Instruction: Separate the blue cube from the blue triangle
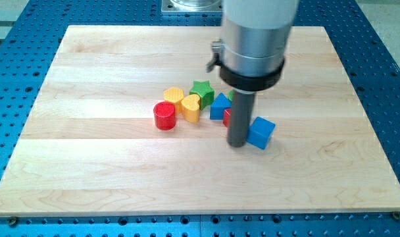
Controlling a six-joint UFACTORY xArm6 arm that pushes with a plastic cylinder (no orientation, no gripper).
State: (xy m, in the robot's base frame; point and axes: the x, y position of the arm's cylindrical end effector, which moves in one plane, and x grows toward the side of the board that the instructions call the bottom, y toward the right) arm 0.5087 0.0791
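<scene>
The blue cube (261, 132) lies right of the board's middle. My tip (238, 144) rests on the board against the cube's left side. The blue triangle (219, 105) lies up and left of the cube, with the rod between them. A red block (227, 116) shows partly behind the rod, next to the triangle; its shape is hidden.
A green star (202, 91), a yellow heart-like block (191, 106), a yellow hexagon (174, 97) and a red cylinder (164, 115) cluster left of the triangle. The wooden board (88, 164) lies on a blue perforated table (9, 131). A green sliver shows behind the rod.
</scene>
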